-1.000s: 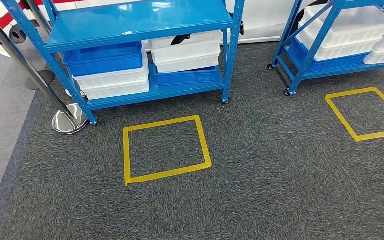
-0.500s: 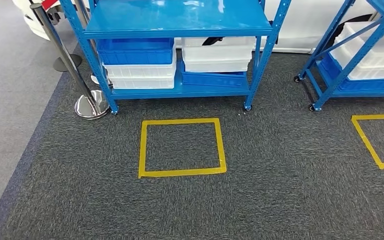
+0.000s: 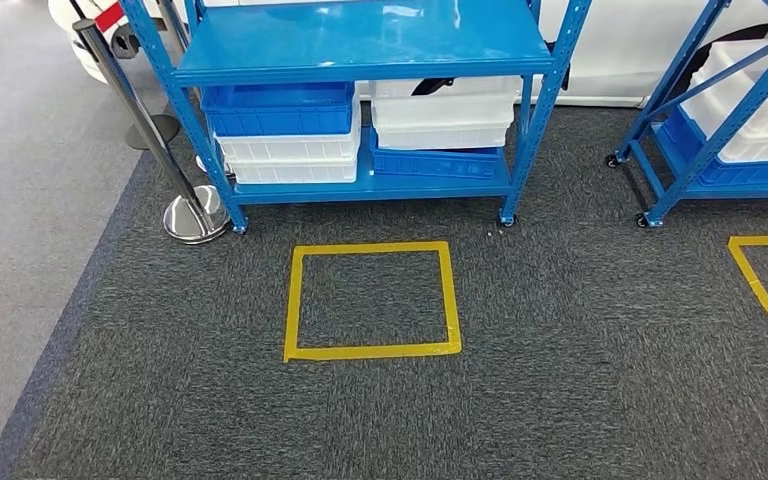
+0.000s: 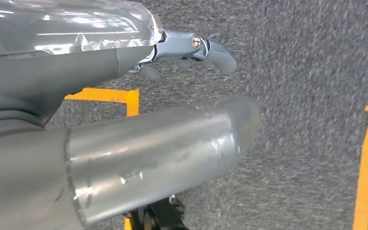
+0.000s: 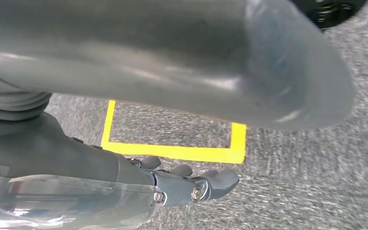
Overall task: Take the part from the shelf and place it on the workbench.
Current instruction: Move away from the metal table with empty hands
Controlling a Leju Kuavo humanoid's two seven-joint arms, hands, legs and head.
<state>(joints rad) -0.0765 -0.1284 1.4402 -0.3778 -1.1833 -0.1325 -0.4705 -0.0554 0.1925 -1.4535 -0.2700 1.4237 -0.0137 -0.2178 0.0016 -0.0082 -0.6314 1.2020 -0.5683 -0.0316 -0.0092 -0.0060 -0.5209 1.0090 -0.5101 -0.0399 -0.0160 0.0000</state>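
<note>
The left hand (image 4: 139,120) hung over the grey carpet (image 3: 580,380). Its fingers (image 4: 215,52) were loose and apart, and there was nothing in them. The right hand (image 5: 139,96) was the same, with its fingers (image 5: 215,182) loose and nothing in them. No part was near either hand.

Well away from the hands stood a blue shelf (image 3: 360,40). I could not tell which thing on it was the part. A small dark thing (image 3: 430,87) lay on top of the white bins (image 3: 442,122), but it was too small to tell what it was. On the low board I counted two blue bins: one (image 3: 278,108) on top of a white pile (image 3: 290,160), one (image 3: 438,163) under the other white pile.

One yellow tape square (image 3: 295,300) lay on the carpet in front of the shelf. Part of a second square (image 3: 760,290) showed to the right, in front of a second blue shelf (image 3: 720,110). One shiny post (image 3: 145,120) stood by the first shelf.
</note>
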